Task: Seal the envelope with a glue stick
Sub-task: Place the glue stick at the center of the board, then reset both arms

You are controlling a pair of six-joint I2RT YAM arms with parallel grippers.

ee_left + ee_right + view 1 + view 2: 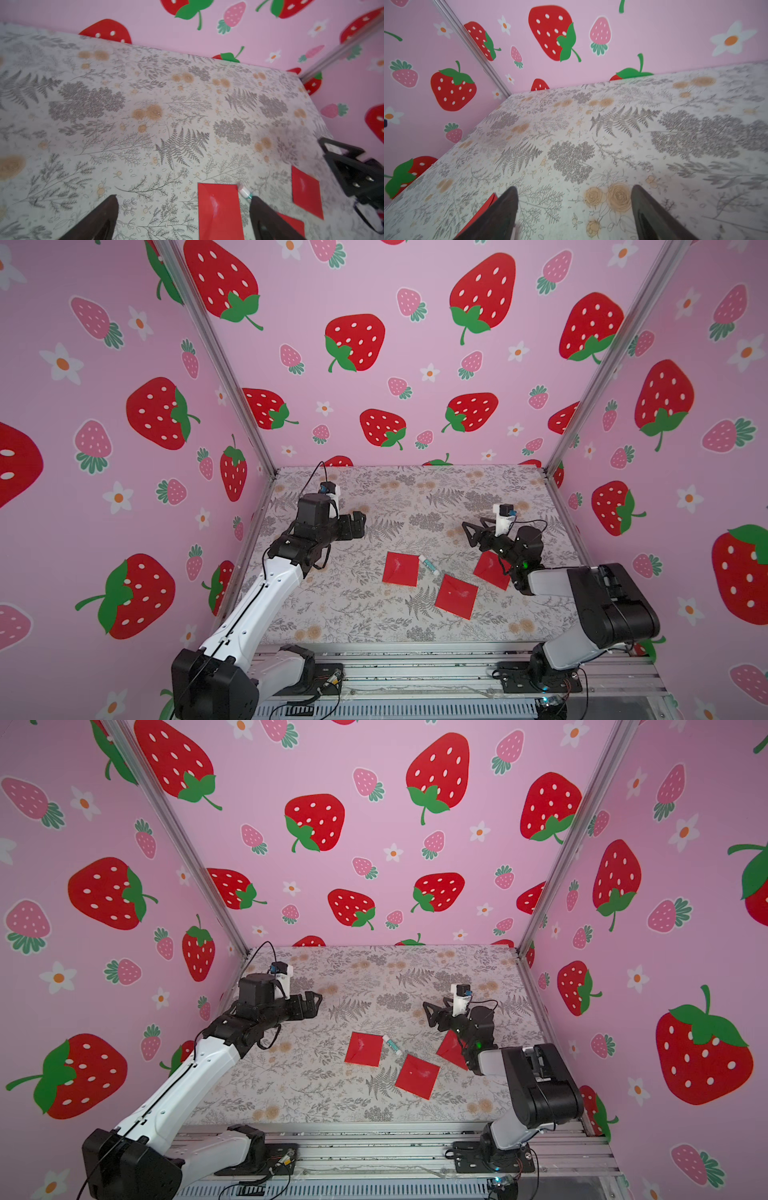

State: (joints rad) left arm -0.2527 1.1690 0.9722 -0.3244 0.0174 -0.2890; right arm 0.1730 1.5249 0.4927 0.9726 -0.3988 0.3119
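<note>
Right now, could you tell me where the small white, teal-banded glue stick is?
In both top views the glue stick lies mid-table on the floral cloth, beside the red square envelope nearest the left arm, ungripped.

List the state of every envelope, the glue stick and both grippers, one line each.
Glue stick: lying flat on the table, held by nothing; cap unclear.
Leftmost envelope: flat, no flap raised, pale smear on top.
Middle envelope: flat, no flap raised, pale smear.
Rightmost envelope: lying down, partly hidden.
Left gripper: fingers open, empty.
Right gripper: fingers open, empty.
</note>
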